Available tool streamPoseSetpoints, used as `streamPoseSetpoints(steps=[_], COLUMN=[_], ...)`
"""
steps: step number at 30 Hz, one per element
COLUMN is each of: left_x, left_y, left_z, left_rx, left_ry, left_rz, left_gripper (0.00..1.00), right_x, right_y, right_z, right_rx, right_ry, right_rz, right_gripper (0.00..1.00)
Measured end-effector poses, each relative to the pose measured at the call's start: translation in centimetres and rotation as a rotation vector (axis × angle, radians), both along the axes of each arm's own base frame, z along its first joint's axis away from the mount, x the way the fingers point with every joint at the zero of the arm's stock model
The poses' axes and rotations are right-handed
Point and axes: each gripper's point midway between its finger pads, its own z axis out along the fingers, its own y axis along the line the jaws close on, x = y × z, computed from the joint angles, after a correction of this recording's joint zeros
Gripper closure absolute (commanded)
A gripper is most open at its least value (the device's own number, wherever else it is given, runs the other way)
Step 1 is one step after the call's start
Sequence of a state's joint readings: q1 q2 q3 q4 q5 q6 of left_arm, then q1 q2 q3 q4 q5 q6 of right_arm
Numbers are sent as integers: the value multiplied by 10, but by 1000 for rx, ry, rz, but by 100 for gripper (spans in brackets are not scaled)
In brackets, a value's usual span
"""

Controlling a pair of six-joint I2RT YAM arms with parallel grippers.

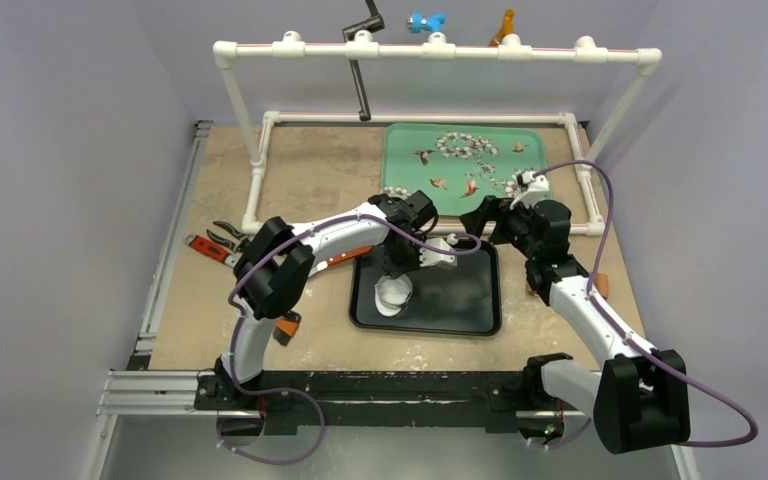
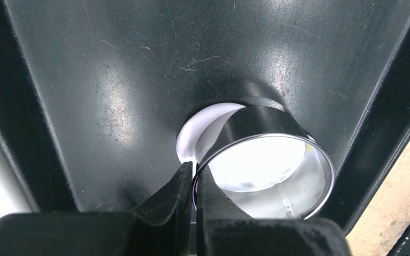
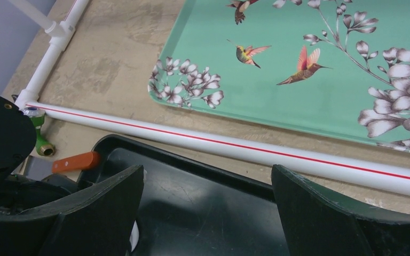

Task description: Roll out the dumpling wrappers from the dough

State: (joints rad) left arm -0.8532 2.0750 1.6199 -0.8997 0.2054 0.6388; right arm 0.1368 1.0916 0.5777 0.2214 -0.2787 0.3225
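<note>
My left gripper (image 2: 195, 173) is shut on the near wall of a shiny metal ring cutter (image 2: 267, 125), one finger inside and one outside. The ring stands on flat white dough (image 2: 192, 136) in the black tray (image 2: 112, 80). Dough fills the ring's inside and a crescent shows past its left wall. Whether a dumpling wrapper is cut free inside, I cannot tell. From above, the dough (image 1: 393, 296) lies at the tray's left, under the left gripper (image 1: 400, 268). My right gripper (image 3: 207, 173) stands open and holds nothing over the tray's far edge (image 3: 203, 213), also seen from above (image 1: 475, 225).
A green tray (image 1: 460, 160) printed with birds and flowers lies behind the black tray (image 1: 425, 325), with a white PVC pipe (image 3: 219, 144) between them. An orange-handled tool (image 3: 77, 161) lies by the black tray's far left corner. Pliers (image 1: 215, 245) lie at the left.
</note>
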Motion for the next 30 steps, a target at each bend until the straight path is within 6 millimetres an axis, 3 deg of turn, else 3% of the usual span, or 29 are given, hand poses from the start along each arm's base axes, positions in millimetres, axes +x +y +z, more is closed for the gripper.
streamPoseSetpoints(steps=[13,20,29,30], left_x=[-2,3,3,3], left_y=[0,0,-1,-2], left_z=[-10,-15,-14,-14], left_rx=[16,36,38,37], left_ry=[34,-21,-178,-197], left_rz=[16,35,27,26], left_gripper=[100,100,100,95], right_x=[-4,-8,-12,-12], right_y=[-2,-5,-6,-5], right_z=[-6,14,24,26], right_rx=[-11,-7,0,3], right_ry=[26,-31,-56,-60], right_rz=[1,-10,-14,-13], right_gripper=[10,10,9,9])
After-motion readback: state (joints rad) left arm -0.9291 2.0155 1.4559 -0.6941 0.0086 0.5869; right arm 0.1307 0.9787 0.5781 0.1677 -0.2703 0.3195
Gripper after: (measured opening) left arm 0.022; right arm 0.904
